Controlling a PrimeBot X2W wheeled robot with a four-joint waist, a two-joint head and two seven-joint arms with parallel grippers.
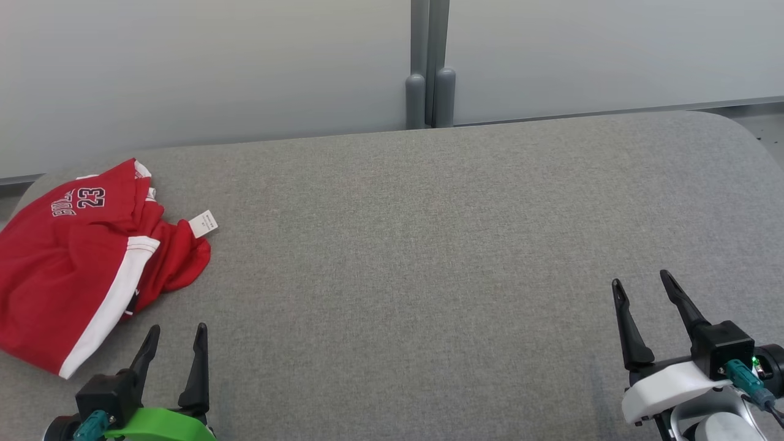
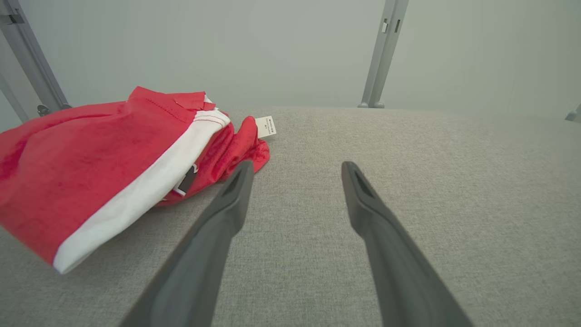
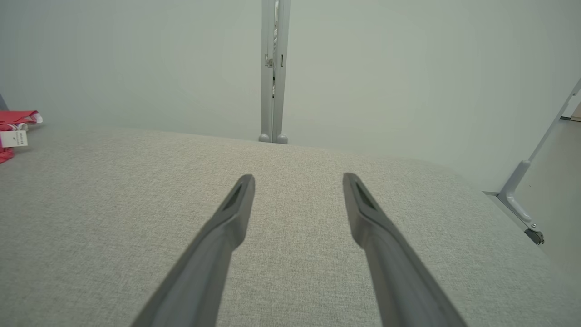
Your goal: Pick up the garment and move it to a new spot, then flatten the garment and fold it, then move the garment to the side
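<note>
The garment [image 1: 73,263] is a red pair of shorts with a white side stripe and the number 23, lying crumpled at the far left of the grey table, a white tag sticking out to its right. My left gripper [image 1: 177,331] stands open just in front of it, empty. In the left wrist view the garment [image 2: 91,168] lies left of my open left gripper [image 2: 295,165], close to the left fingertip but apart from it. My right gripper [image 1: 640,278] is open and empty at the lower right, far from the cloth. A red edge of the garment [image 3: 11,119] and its tag peek in at the left of the right wrist view, beyond my open right gripper [image 3: 297,177].
The grey fabric-covered table [image 1: 429,245] has rounded corners and stretches wide between the grippers. Behind it runs a pale wall with a grey upright post [image 1: 429,67]. A metal frame leg [image 3: 522,200] stands off the table's right side.
</note>
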